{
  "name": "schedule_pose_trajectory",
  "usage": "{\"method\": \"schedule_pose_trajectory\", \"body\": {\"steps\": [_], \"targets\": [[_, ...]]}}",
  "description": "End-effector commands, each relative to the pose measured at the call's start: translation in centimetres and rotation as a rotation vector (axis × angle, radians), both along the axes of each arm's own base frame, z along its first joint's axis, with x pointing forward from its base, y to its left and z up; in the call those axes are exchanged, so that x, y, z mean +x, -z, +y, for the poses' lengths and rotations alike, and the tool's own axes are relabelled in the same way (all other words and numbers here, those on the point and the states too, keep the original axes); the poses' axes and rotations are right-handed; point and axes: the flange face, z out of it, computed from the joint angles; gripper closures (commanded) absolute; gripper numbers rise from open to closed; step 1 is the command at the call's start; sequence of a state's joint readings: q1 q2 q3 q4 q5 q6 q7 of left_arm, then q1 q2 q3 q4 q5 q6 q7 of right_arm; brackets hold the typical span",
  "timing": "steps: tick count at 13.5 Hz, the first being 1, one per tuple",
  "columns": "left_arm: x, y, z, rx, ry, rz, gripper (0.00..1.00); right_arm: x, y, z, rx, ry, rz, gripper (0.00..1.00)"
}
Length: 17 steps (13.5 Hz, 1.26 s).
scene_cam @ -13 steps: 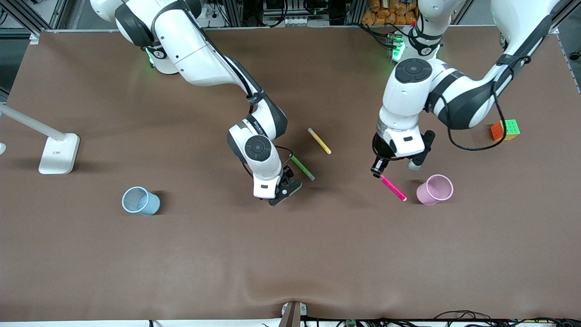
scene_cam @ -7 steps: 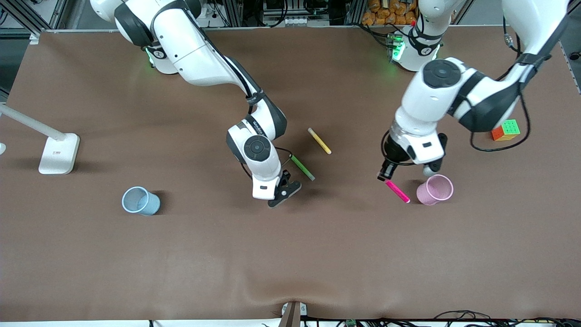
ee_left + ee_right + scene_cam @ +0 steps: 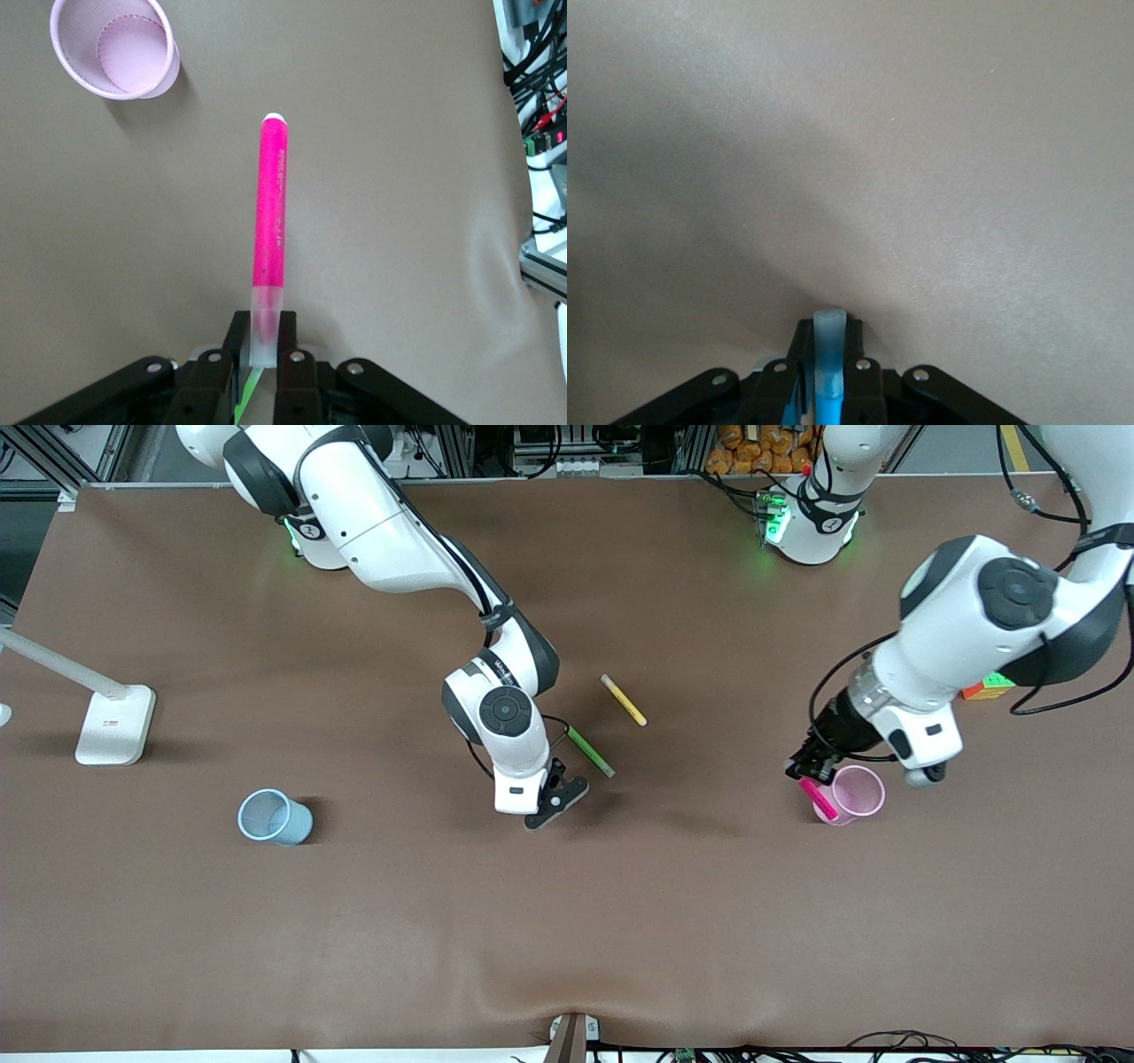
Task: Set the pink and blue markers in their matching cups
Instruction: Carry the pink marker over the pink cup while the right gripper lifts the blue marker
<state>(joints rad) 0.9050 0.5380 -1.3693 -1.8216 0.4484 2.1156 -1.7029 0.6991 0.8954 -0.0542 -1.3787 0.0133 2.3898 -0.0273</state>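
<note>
In the last second I swung the left arm toward its own end of the table; the left gripper (image 3: 802, 771) carried the pink marker (image 3: 819, 799) from open table to the pink cup (image 3: 855, 794). It was clamped on the marker's pale end, and from the front the marker's free end overlapped the cup's rim. In the left wrist view the cup (image 3: 118, 49) sat off to one side of the marker's tip (image 3: 274, 118), so I judged the marker not yet lined up over the mouth.

The right gripper (image 3: 551, 795) had closed. The right wrist view showed it pinching the blue marker (image 3: 828, 372) low at the table. The blue cup (image 3: 274, 817) stood well apart, toward the right arm's end.

Meaning: both markers were in hand, neither in a cup.

Count:
- 4 markers: 1 pink, 1 blue, 1 green, 1 yellow marker (image 3: 624, 700)
- 2 cups: 1 pink, 1 blue
- 1 puzzle cube (image 3: 985, 686), partly hidden by the left arm
- 1 white stand (image 3: 113, 726)
</note>
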Motion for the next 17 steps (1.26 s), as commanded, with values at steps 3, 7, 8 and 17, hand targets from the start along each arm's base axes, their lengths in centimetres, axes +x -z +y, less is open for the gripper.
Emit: {"method": "schedule_pose_trajectory", "body": {"steps": [3,7,8,17], "targets": [[0.5,-0.8,2.7,-0.054,0.032,0.037,1.0,1.5,-2.2,-0.3,0.033,0.005,-0.068,1.0],[0.9,0.4,8.0,-0.143,0.026,0.124,1.0,3.6,-4.7,-2.4,0.06,0.007,-0.103,1.0],[0.9,0.4,8.8,-0.17,0.027,0.139,1.0,4.4,-5.5,-3.4,0.062,0.0,-0.108,1.0],[0.3,5.2,17.0,-0.42,0.104,0.276,1.0,11.0,-15.5,-16.4,0.038,-0.036,-0.159,1.0]]}}
